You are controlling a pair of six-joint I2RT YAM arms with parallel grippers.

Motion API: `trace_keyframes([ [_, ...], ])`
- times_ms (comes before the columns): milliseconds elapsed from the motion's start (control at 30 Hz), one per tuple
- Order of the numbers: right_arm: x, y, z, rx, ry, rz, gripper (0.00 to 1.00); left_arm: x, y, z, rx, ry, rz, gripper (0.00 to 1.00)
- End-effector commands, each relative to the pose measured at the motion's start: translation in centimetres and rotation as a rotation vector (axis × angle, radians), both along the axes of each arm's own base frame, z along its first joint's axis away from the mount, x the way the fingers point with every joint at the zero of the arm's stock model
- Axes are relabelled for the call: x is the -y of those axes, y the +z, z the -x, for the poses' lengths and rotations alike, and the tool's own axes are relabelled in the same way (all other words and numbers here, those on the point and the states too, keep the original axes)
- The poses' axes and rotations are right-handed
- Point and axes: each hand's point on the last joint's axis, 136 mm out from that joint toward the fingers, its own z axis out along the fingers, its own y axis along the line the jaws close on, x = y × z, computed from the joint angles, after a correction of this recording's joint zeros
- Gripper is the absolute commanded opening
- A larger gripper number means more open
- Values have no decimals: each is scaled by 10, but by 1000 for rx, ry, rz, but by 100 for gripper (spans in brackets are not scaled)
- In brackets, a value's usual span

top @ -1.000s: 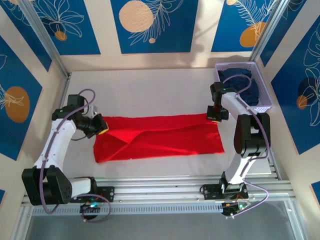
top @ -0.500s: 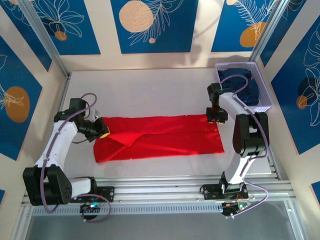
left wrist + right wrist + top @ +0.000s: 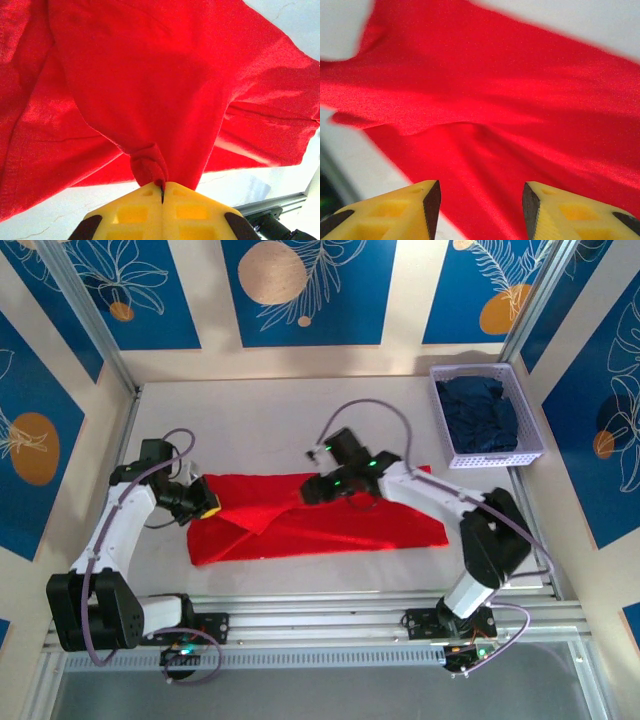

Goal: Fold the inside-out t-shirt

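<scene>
The red t-shirt (image 3: 340, 525) lies as a long, rumpled strip across the middle of the table, with no print showing. At its left end my left gripper (image 3: 207, 506) is shut on a bunched fold of the cloth. In the left wrist view the yellow jaws (image 3: 162, 192) meet, and a small roll of t-shirt (image 3: 150, 90) is pinched between them. My right gripper (image 3: 312, 490) hovers over the strip's middle, near its far edge. Its jaws (image 3: 481, 205) stand open with nothing between them, and the red t-shirt (image 3: 510, 110) lies below.
A lilac basket (image 3: 528, 400) stands at the back right corner with a dark navy garment (image 3: 482, 415) inside. An aluminium rail (image 3: 330, 615) runs along the near edge by the arm bases. Bare table (image 3: 270, 425) lies behind the shirt.
My right gripper has let go of the shirt's right end, opened, and swung left to the middle of the strip. The left gripper has barely moved and keeps its hold.
</scene>
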Motion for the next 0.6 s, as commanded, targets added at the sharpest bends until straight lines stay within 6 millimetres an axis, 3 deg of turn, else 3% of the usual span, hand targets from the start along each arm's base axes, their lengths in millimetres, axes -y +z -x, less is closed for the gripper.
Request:
trace_keyframes([
  [0, -57, -3, 25, -67, 113, -172, 48, 1, 2, 4, 0, 3, 24, 0],
  [100, -84, -21, 38, -76, 158, -169, 48, 2, 1, 4, 1, 1, 28, 0],
  [200, -99, -41, 42, -91, 164, -141, 47, 2, 2, 5, 5, -1, 29, 0],
  [333, -108, -64, 45, -111, 155, -99, 46, 3, 2, 5, 6, -4, 29, 0],
  [567, -118, -80, 46, -133, 151, -83, 46, 3, 1, 6, 8, -9, 33, 0],
])
